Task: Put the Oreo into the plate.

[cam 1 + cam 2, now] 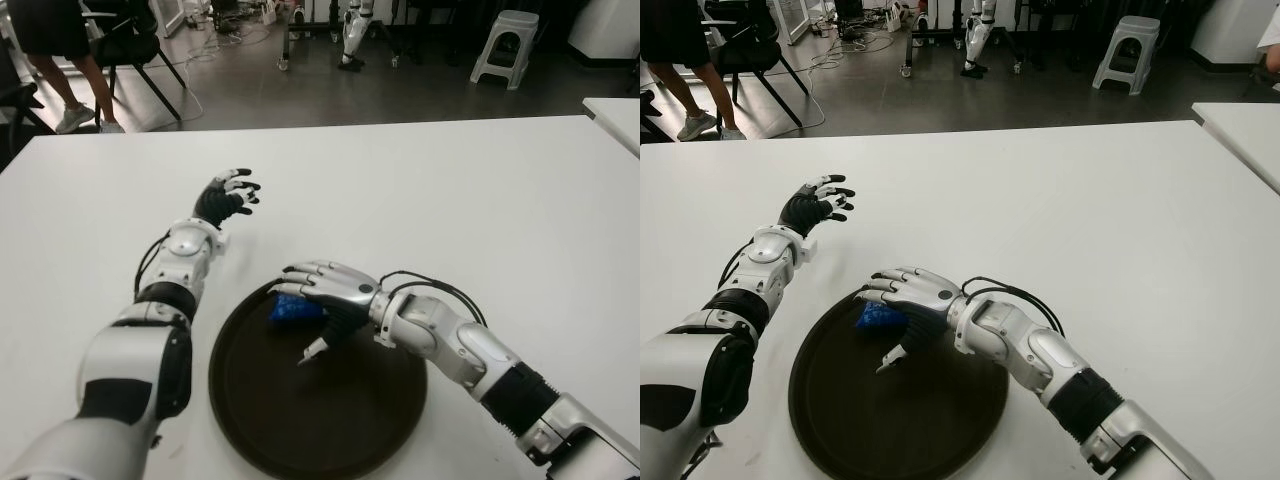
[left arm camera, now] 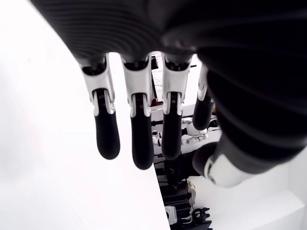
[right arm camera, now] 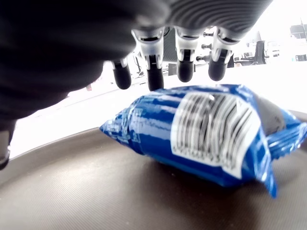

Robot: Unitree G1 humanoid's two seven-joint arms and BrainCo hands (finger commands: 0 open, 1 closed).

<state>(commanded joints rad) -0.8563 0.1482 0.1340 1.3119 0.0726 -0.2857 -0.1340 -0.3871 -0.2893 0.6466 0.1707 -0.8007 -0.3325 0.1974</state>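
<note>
Blue Oreo packet [image 3: 201, 134], white barcode panel, lying in dark plate [image 1: 300, 420]

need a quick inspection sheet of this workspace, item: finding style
surface: white table, bare apart from the job's things
job's things: blue Oreo pack lying in the dark round plate, near its far rim
clutter: nothing seen
hands: right hand spread over the pack, not gripping; left hand open above the table, beyond the plate
cables: black cable looping along the right forearm
surroundings: person's legs, chair, white stool, floor cables
</note>
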